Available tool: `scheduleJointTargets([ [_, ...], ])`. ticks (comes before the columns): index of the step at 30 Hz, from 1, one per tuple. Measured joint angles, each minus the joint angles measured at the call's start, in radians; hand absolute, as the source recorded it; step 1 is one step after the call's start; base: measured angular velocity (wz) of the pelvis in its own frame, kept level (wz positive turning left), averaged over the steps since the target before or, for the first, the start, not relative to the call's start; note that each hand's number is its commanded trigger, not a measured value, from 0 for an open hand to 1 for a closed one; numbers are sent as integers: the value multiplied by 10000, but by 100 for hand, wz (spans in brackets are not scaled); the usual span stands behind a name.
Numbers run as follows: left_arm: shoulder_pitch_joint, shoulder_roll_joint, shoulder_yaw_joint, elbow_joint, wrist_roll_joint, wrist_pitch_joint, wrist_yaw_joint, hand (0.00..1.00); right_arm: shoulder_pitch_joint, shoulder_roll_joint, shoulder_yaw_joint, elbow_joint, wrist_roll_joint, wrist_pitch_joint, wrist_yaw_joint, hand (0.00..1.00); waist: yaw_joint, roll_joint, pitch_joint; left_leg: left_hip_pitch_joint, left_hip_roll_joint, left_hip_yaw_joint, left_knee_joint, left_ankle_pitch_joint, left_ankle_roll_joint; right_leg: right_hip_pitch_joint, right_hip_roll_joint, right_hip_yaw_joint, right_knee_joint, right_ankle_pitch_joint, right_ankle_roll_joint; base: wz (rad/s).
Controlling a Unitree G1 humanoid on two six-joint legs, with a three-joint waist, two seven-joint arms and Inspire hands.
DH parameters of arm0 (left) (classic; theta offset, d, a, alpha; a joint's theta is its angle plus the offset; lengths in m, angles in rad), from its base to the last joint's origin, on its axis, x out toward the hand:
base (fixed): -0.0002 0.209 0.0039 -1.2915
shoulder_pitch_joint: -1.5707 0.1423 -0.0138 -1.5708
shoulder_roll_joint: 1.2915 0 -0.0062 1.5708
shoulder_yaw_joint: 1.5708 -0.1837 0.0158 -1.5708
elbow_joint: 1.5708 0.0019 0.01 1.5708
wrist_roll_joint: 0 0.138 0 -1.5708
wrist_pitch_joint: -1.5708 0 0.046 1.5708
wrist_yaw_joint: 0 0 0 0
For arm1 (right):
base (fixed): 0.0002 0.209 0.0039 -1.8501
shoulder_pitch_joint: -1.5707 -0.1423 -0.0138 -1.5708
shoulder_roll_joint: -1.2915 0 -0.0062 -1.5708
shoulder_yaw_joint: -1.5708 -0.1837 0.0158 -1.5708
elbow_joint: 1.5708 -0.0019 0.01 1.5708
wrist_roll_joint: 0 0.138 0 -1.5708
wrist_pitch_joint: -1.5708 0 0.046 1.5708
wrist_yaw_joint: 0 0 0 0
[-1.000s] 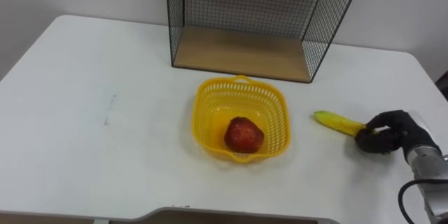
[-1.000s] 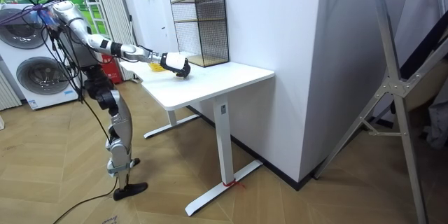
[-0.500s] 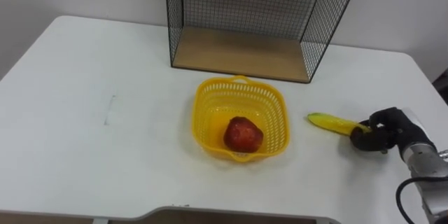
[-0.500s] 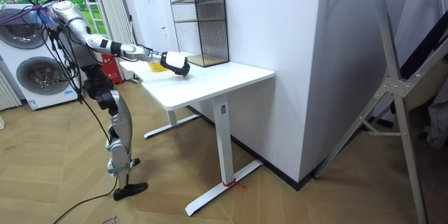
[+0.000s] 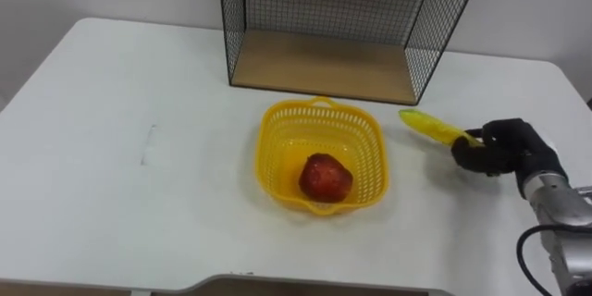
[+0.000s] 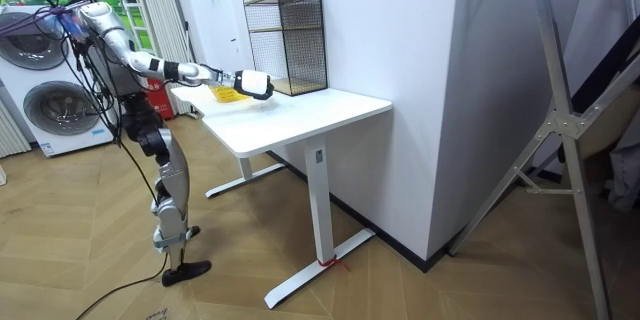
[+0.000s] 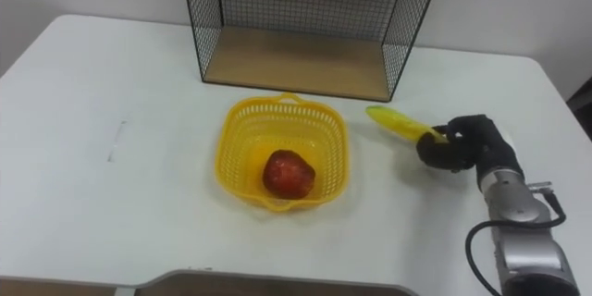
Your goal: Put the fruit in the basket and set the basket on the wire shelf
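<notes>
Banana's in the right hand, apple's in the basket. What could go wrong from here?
1. The right hand grips the banana at one end only; the long free end may swing or slip out.
2. The apple already sits in the basket, so the banana might land across the rim and roll off.
3. The wire shelf stands close behind; the banana tip might catch its mesh.

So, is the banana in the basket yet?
Out. The right hand is curled round one end of the banana, right of the basket; inside lies just a red fruit.
</notes>
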Motion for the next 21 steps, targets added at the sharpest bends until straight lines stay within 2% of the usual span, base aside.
scheduleJointTargets([
  [3, 81, -89, 6, 0, -8, -4, 97, 0, 450, 210, -1, -357, 1096, 9, 2, 100, -25, 173, 37, 143, 4, 65, -17, 0, 0, 101, 0, 59, -9, -1, 1, -6],
  [7, 161, -283, 9, 14, -1, 88, 412, 0, 742, 272, -72, -529, 1986, 89, -36, 100, -128, 291, -17, 144, 7, 64, -10, 0, 0, 137, 0, 75, -5, -1, 2, 0],
  [9, 166, -359, 9, 15, -1, 160, 425, 0, 742, 272, -132, -533, 2236, 97, -91, 100, -132, 285, -18, 146, 8, 64, 14, 0, 0, 143, 1, 87, 1, -1, 2, 0],
  [10, 195, -388, 5, 25, -4, 200, 428, 0, 742, 273, -145, -543, 2285, 97, -121, 100, -130, 228, 6, 143, 8, 60, 31, -1, 0, 144, 1, 86, -4, -1, 2, 0],
  [11, 198, -391, 3, 25, -5, 201, 433, 0, 742, 272, -147, -551, 2352, 97, -128, 100, -130, 249, -9, 142, 8, 56, 42, -1, 0, 142, 1, 83, -14, -1, 2, 0],
  [12, 237, -392, 3, 24, -8, 211, 447, 0, 742, 273, -147, -565, 2546, 97, -140, 100, -130, 173, 25, 142, 7, 49, 45, -2, 2, 135, 2, 78, -37, -3, 5, 0],
  [21, 329, -417, 4, 24, -6, 278, 668, 0, 739, 273, -140, -972, 2686, 95, -437, 100, -69, 150, 21, 129, 2, 1, 49, -3, 2, 138, 5, 34, -39, -5, 7, 1],
])
